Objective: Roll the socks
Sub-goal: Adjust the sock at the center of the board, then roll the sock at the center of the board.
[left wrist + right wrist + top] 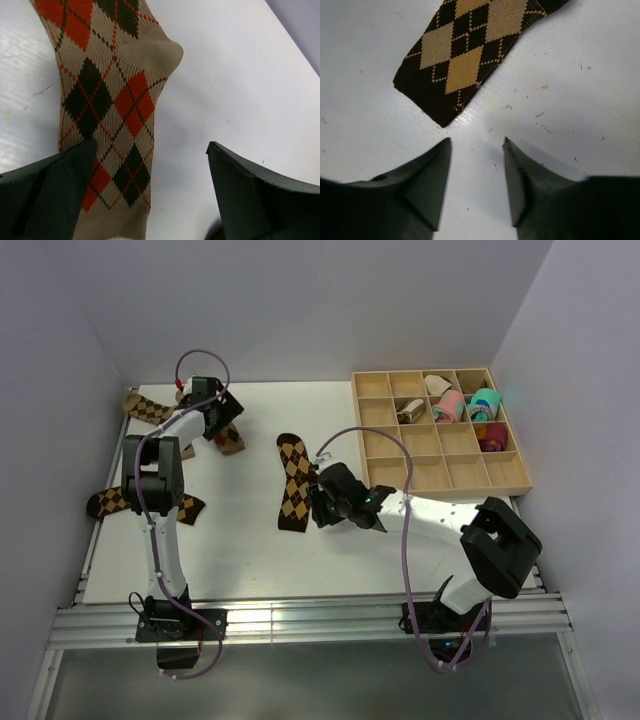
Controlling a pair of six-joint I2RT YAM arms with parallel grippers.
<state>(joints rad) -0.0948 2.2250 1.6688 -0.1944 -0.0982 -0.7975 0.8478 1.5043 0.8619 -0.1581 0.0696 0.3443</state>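
Note:
A dark brown sock with tan argyle diamonds (pixel 293 480) (pixel 470 55) lies flat mid-table. My right gripper (pixel 318 502) (pixel 476 141) is open just short of its near end, with only bare table between the fingers. At the back left, my left gripper (pixel 222 427) (pixel 152 150) is wide open low over a tan sock with orange and dark diamonds (pixel 107 100). Its left finger (pixel 55 185) overlaps that sock's edge and the right finger is over bare table. Another brown argyle sock (pixel 148 408) lies at the back left corner. A further one (pixel 110 502) lies by the left edge, partly under the left arm.
A wooden compartment tray (pixel 440 455) stands at the back right, holding pink and teal rolled bundles (pixel 485 400) and other small rolls in its far cells. Walls close in on the left, back and right. The right arm's cable (pixel 405 490) loops over the table.

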